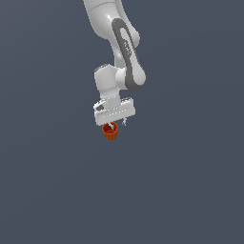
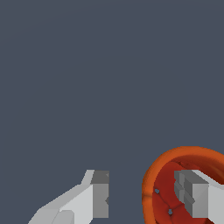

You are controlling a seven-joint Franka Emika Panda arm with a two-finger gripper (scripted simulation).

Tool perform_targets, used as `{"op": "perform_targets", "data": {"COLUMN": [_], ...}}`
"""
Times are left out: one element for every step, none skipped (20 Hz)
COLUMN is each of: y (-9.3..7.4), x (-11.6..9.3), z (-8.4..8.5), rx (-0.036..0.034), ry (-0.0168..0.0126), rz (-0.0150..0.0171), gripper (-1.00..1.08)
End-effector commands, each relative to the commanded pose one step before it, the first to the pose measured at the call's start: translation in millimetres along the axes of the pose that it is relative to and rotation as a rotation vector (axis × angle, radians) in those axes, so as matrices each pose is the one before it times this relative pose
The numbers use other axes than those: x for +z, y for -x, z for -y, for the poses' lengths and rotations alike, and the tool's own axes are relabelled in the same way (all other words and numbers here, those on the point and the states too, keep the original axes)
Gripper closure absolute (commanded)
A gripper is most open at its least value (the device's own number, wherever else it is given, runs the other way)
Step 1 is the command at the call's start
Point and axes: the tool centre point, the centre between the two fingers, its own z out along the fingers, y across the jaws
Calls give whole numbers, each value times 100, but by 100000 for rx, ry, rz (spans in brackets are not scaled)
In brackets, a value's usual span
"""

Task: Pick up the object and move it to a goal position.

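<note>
Fig. legend, single arm, two views. Ext. view: my arm (image 1: 125, 45) comes down from the top of frame, white w/ dark grey joint covers, wrist bent so my hand (image 1: 114, 125) points downward. The cup (image 1: 110, 131), small, orange-red, ribbed and tapered, sits directly under my hand, at frame centre, upright w/ its mouth up. It is narrower than the white hand body above it. Background is plain dark blue-grey; no edge of a surface can be made out, so I cannot tell whether the cup rests on anything or hangs lifted.

Wrist view: my two fingers (image 2: 99, 199) stand apart, hand open. One finger sits outside the cup's rim w/ a gap of bare background between pad and rim; the other finger reaches inside the cup's mouth, over the darker red interior. The near wall of the cup (image 2: 151, 183) thus lies between my fingers, not pinched. Whether the inner finger touches the cup: cannot tell. Approx. half the rim is cut off by the frame edge.
</note>
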Motion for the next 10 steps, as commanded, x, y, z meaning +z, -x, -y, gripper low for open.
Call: {"op": "perform_targets", "data": {"y": [605, 207, 189, 169, 150, 130, 110, 90, 72, 50], "x": [-421, -141, -129, -121, -108, -95, -84, -69, -51, -40], "z": [-167, -69, -64, -57, -51, -45, -37, -31, -26, -17], "rx": [-1315, -397, -360, -330, -294, -256, -221, -182, -137, -103], "ry": [1554, 542, 498, 461, 414, 364, 316, 261, 196, 149], "rz": [-1367, -375, -323, -281, -239, -200, -167, -133, -97, -72], "gripper": [-20, -20, -20, -20, -20, -20, -20, -20, -20, -20]}}
